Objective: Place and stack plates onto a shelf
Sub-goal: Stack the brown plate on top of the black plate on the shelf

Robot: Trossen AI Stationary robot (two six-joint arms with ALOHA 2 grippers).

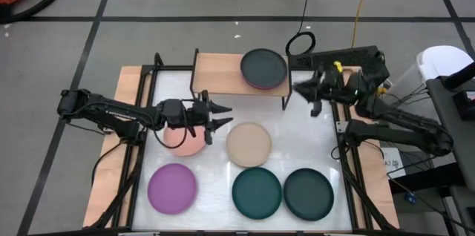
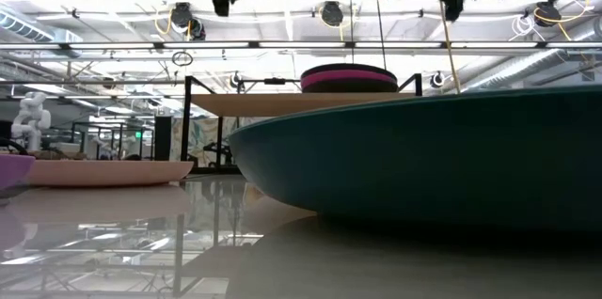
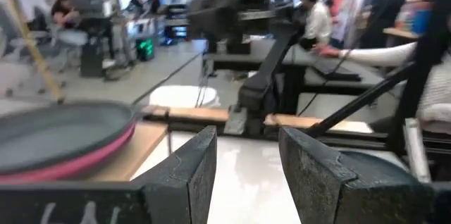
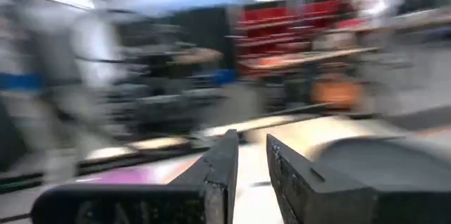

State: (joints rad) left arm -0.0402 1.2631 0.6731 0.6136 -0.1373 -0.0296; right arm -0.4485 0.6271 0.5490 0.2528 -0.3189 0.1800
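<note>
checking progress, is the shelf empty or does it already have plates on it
Not empty. The shelf carries a stack at its right end: a charcoal plate on a magenta plate; its left half is bare.

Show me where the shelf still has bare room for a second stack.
The shelf is bare on its left half, from its left edge to the charcoal plate stacked over a magenta one. The right half is taken. Both grippers, left and right, hang over the table.

Shelf — left half of the board bare, right half taken by a plate stack. Table strip in front of the shelf open. Beyond that — salmon plate and beige plate, a narrow gap between them.
</note>
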